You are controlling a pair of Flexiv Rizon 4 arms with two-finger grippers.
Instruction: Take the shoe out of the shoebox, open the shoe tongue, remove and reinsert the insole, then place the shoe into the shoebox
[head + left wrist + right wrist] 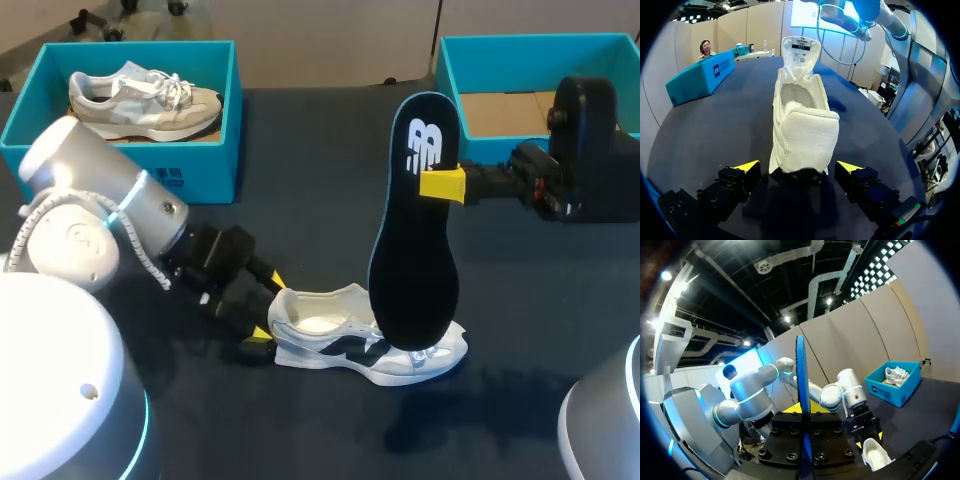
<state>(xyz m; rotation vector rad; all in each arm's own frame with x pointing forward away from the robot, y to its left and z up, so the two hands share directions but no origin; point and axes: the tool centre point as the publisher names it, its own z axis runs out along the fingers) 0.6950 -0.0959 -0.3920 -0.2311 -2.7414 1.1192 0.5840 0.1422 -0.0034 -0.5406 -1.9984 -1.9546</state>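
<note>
A white shoe (360, 340) with dark side marks lies on the dark table, toe pointing right. In the left wrist view its heel (802, 135) sits between the fingers of my left gripper (797, 167), which is open with both yellow tips standing clear of the heel. In the head view my left gripper (265, 315) straddles that heel. My right gripper (440, 183) is shut on a black insole (415, 230), holding it upright above the shoe's front. The right wrist view shows the insole (801, 385) edge-on between the fingers of my right gripper (802, 410), and the shoe (875, 452) below.
A teal shoebox (190, 165) at the back left holds a second pale shoe (140, 95). Another teal shoebox (450, 70) at the back right shows a bare cardboard floor. My left arm's elbow fills the front left.
</note>
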